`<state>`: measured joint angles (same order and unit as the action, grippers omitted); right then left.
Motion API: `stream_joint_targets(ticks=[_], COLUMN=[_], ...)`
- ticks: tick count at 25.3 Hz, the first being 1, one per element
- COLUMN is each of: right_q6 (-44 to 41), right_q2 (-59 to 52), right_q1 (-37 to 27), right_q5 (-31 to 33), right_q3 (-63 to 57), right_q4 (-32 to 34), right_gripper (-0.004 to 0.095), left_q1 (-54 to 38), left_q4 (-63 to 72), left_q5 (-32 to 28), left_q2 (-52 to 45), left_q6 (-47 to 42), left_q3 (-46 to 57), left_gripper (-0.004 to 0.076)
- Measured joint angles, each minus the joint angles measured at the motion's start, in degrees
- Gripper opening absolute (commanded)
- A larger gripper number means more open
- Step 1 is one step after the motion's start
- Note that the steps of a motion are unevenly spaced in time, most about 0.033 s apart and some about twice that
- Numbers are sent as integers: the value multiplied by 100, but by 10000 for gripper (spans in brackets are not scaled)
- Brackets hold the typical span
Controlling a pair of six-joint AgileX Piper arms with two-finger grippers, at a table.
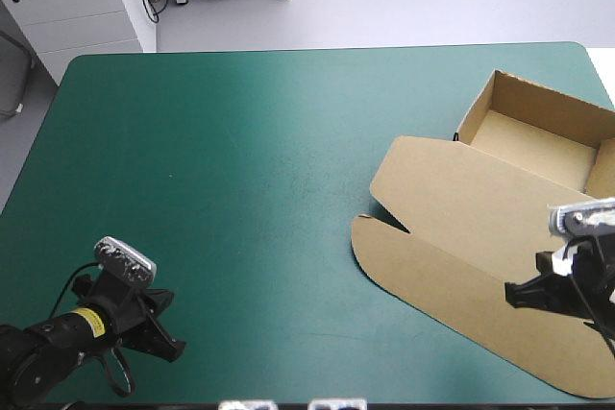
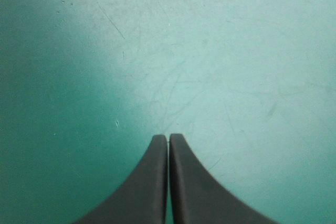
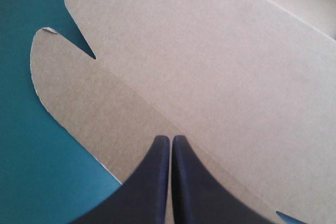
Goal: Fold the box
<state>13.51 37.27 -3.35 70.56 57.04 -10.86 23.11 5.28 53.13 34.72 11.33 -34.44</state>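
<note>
My left gripper (image 2: 168,139) is clenched, its black fingers (image 2: 147,182) pressed tip to tip with nothing between them. Under and ahead of it I see only the teal-green cover (image 2: 236,51), marked with fine scratches. In the high view this gripper (image 1: 165,333) sits low near the worktop's near-left corner, well apart from the box (image 1: 461,199).

My right gripper (image 3: 170,139) is clenched too, fingers meeting in a point, empty as far as I can see. It hangs over the box's outer flap (image 3: 68,93), just inside that flap's edge, with cover (image 3: 31,171) showing beside it. A crease (image 3: 131,90) runs from under the fingertips to a notch (image 3: 90,52) cut in from the board's edge, parting the flap from the lid (image 3: 220,66). The fingertips do not touch the board.

From above, the box takes up the right side of the worktop (image 1: 240,170). Its tray (image 1: 533,146) stands with walls raised near the far-right corner, open upward. The lid (image 1: 471,184) lies flat, reaching from the tray toward the near edge, and the rounded flap (image 1: 452,285) beyond it ends close to the near-right corner. The right gripper (image 1: 527,293) is above that flap, near the right edge.
</note>
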Motion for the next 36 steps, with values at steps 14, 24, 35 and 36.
stream_joint_targets(ticks=[14,24,35,36], right_q6=[153,172,172,172], right_q2=[-2038,-2144,-2144,-2144], right_q1=[0,0,0,0], right_q5=[-317,-450,-450,-450], right_q3=[-2032,-2648,-2754,-2754], right_q4=[5,5,5,5], right_gripper=[0,-1,-7,-14], left_q1=[0,0,0,0], left_q4=[25,34,36,36], left_q5=[213,410,515,541], left_q2=[-485,-485,-485,-485], left_q6=[-2,-2,3,3], left_q3=[119,133,139,139], left_gripper=[-8,-8,-8,-8])
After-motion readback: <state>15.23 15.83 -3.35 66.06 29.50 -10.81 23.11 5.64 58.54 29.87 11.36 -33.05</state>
